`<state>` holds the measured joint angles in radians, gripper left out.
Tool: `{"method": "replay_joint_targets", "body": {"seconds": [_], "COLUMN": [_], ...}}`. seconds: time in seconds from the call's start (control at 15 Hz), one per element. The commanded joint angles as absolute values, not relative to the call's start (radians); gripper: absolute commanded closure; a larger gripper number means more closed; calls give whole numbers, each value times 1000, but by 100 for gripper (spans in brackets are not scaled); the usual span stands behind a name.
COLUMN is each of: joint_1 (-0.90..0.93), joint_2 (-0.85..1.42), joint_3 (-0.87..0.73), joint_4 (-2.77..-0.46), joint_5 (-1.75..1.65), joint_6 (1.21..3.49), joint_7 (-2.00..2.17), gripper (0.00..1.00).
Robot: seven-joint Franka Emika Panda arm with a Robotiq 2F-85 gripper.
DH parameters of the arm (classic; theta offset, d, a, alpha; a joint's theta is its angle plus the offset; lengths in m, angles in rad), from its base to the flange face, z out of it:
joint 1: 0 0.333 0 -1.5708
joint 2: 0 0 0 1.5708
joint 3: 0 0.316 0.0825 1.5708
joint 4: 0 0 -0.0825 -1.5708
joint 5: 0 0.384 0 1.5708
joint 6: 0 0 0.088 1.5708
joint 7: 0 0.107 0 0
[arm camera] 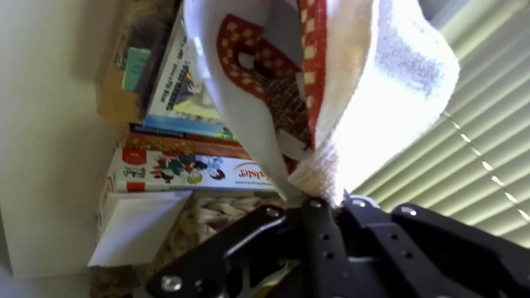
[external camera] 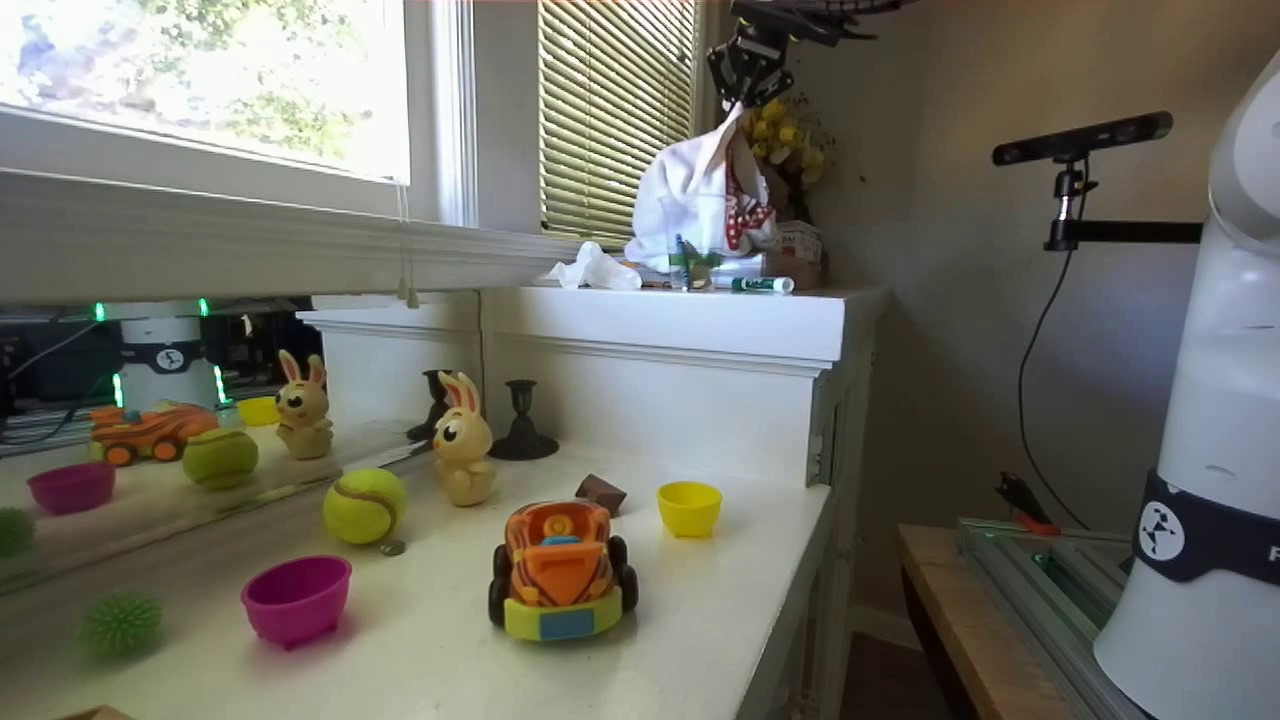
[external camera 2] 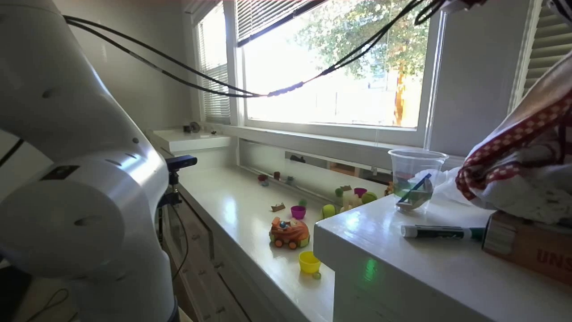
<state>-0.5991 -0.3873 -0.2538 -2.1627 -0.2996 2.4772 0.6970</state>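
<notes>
In an exterior view: black claw [external camera: 744,98], narrow, grips the peak of a bunched white cloth with red checked trim [external camera: 680,195], above the raised far end of the white table [external camera: 660,325]. In an exterior view: cloth near right over brown cardboard box [external camera 2: 514,250], "UNS" lettering legible only here. Wrist view: gathered tip in claw; white-and-red cardboard game box [arm camera: 198,170] left, printed figures clear only here.

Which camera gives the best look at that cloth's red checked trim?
The wrist view: the trim is close and its pale squares stand out, though the top edge crops it. In an exterior view, it looks small, on the cloth pinched by the gripper; in an exterior view, the right edge cuts it off.
</notes>
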Motion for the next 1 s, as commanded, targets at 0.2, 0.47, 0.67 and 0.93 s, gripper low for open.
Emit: {"method": "replay_joint_targets", "body": {"seconds": [0.2,0.47,0.67,0.93], "joint_1": [-516,-452,-422,-416], "joint_2": [-308,-264,-238,-214], "joint_3": [-343,-384,-406,-420], "joint_4": [-2192,-2202,-2198,-2194], "joint_5": [-64,81,166,212], "joint_6": [2429,2400,2349,2285], "joint_7": [523,371,278,218], "gripper": [98,98,98,98]}}
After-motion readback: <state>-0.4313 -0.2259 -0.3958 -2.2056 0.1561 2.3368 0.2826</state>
